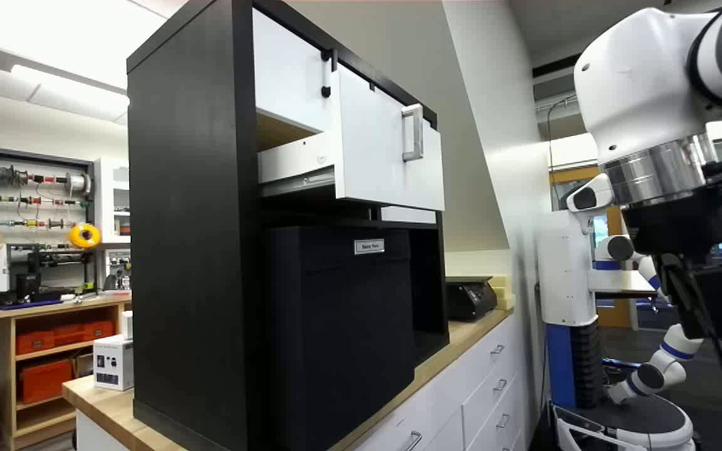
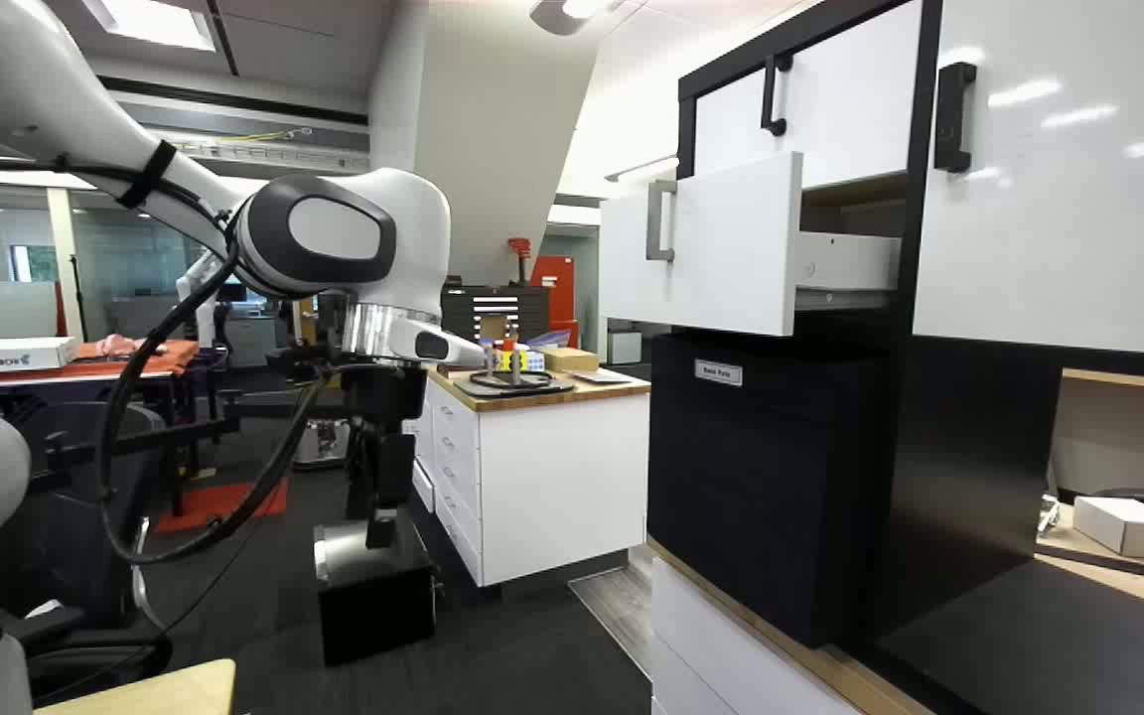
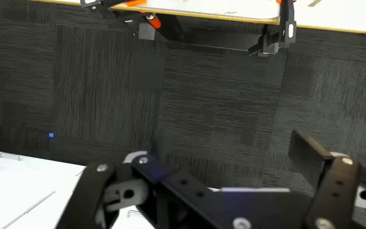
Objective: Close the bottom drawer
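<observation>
Ceiling lights (image 2: 157, 22) blaze overhead at upper left in both exterior views, and glare streaks the glossy door (image 2: 1069, 199) at upper right in an exterior view. In the wrist view the fingers (image 3: 307, 159) blur, low in frame, against dark, crisper carpet (image 3: 214, 101).

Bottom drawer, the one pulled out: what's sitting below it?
Below the bottom drawer, in both exterior views, stands a black box with a small white label. A metal runner shows along the drawer's side. Whatever is inside or behind the box is hidden.
</observation>
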Controlling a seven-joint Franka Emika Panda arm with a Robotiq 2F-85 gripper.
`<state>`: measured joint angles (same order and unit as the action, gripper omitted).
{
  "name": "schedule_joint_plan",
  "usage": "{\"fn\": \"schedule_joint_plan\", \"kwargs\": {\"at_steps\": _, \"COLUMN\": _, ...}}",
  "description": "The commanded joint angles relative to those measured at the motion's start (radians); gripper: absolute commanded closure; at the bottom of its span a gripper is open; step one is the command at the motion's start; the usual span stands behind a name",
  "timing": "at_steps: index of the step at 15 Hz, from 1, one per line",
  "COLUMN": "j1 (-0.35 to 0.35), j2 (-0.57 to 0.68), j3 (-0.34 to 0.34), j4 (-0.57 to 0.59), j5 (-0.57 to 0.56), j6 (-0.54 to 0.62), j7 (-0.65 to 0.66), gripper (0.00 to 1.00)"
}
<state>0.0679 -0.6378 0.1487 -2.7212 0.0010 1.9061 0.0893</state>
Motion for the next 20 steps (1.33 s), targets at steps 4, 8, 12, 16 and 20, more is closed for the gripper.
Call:
{"fn": "schedule_joint_plan", "kwargs": {"at_steps": 4, "j1": 0.011, "j2": 0.001, "j3": -0.011, "j4": 0.001, "j5": -0.006, "j6": -0.001, "j7": 0.006, "gripper": 0.0}}
{"fn": "schedule_joint_plan", "kwargs": {"at_steps": 8, "j1": 0.011, "j2": 0.001, "j3": -0.011, "j4": 0.001, "j5": -0.006, "j6": -0.001, "j7": 0.006, "gripper": 0.0}}
{"fn": "schedule_joint_plan", "kwargs": {"at_steps": 12, "j1": 0.021, "j2": 0.007, "j3": -0.029, "j4": 0.006, "j5": 0.022, "j6": 0.027, "j7": -0.017, "gripper": 0.0}}
{"fn": "schedule_joint_plan", "kwargs": {"at_steps": 16, "j1": 0.018, "j2": -0.007, "j3": -0.043, "j4": 0.031, "j5": 0.042, "j6": 0.057, "j7": -0.025, "gripper": 0.0}}
{"fn": "schedule_joint_plan", "kwargs": {"at_steps": 20, "j1": 0.01, "j2": -0.028, "j3": -0.046, "j4": 0.076, "j5": 0.035, "j6": 0.066, "j7": -0.016, "gripper": 0.0}}
